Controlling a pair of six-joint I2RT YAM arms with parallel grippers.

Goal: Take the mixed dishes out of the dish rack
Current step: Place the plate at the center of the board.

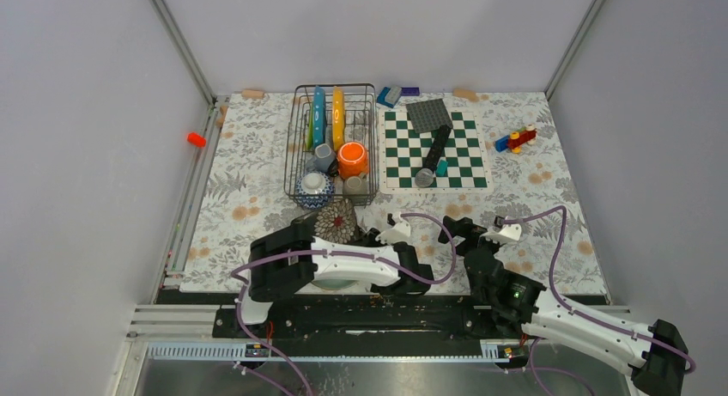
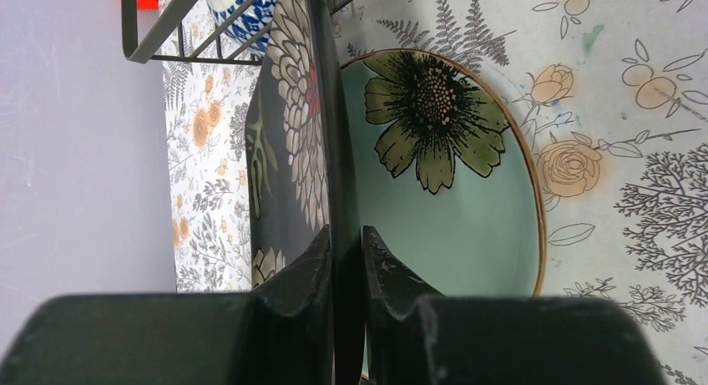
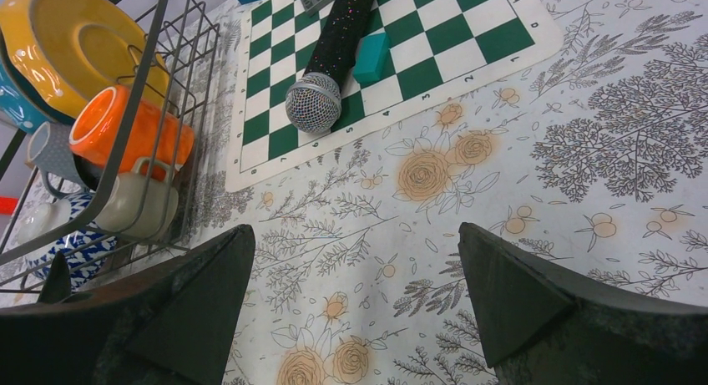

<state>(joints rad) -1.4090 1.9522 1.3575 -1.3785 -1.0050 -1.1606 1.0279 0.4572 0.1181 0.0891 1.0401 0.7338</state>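
The wire dish rack (image 1: 296,160) holds a blue plate (image 1: 318,112), a yellow plate (image 1: 338,112), an orange mug (image 1: 352,160), grey cups (image 1: 324,155) and a patterned bowl (image 1: 314,187). My left gripper (image 2: 346,243) is shut on the rim of the dark patterned plate (image 2: 288,143), held on edge just in front of the rack, above a pale green flower plate (image 2: 451,218) lying flat on the cloth. My right gripper (image 3: 355,260) is open and empty over the floral cloth, right of the rack (image 3: 146,76); the mug (image 3: 125,130) and a cup (image 3: 142,203) show at its left.
A green-and-white checkerboard mat (image 1: 464,168) lies right of the rack with a microphone (image 1: 433,155), a teal block and a grey studded plate (image 1: 428,114) on it. Toy bricks (image 1: 515,140) lie at the far right. Walls close in the sides.
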